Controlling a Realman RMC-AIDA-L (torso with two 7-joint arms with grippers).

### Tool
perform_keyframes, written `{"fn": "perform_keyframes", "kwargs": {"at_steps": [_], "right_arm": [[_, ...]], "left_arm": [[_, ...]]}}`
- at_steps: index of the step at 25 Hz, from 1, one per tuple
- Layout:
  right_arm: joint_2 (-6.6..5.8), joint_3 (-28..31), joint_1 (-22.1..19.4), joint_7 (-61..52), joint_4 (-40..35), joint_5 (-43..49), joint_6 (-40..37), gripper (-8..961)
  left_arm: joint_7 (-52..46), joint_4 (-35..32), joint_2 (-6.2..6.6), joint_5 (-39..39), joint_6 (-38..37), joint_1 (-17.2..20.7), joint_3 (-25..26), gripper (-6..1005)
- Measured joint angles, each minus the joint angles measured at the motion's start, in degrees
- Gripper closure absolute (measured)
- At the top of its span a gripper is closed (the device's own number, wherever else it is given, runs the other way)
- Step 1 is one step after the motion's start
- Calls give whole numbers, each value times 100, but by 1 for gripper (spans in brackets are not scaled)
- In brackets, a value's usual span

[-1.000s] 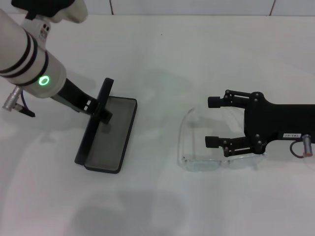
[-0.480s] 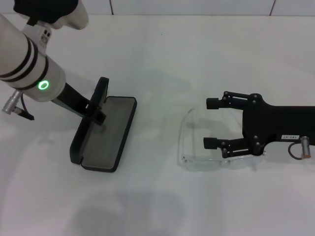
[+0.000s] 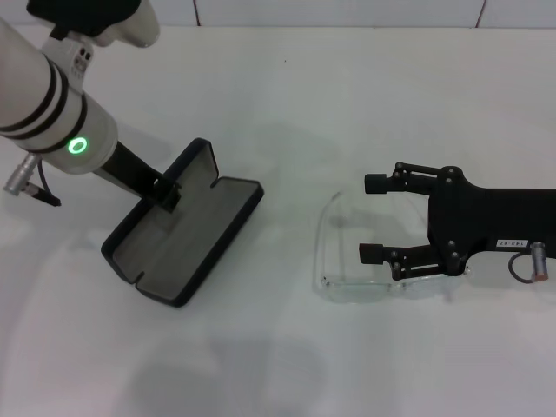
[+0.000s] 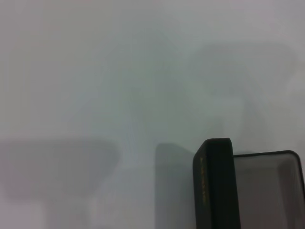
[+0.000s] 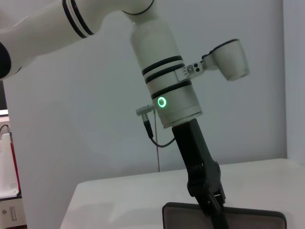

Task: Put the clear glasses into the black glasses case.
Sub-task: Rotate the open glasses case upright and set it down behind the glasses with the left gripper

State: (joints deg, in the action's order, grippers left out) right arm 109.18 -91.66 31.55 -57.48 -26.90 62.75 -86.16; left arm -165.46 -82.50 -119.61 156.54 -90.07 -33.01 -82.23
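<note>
The black glasses case lies open at the left of the white table, grey lining up. My left gripper reaches down from the upper left and is shut on the lid's edge. The left wrist view shows the lid's rim with orange lettering and the grey inside. In the right wrist view the case sits low with the left gripper above it. The clear glasses lie at the right. My right gripper is open just above them, one finger near the front lens.
Bare white tabletop stretches between the case and the glasses and towards the back. The left arm's white forearm with a green light hangs over the table's left side.
The lid has swung from near upright to wide open, and the case has turned so its near end points more to the left. The right gripper has hardly moved.
</note>
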Motion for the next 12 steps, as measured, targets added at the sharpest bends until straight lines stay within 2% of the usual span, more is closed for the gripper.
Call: {"fn": "perform_keyframes", "kwargs": {"at_steps": [6, 12], "right_arm": [[15, 0, -21, 0, 0, 0, 3, 83], [66, 0, -83, 1, 2, 0, 3, 83]], "left_arm": [[390, -293, -1, -4, 229, 29, 26, 799], [1261, -452, 3, -9, 813, 13, 53, 798]]}}
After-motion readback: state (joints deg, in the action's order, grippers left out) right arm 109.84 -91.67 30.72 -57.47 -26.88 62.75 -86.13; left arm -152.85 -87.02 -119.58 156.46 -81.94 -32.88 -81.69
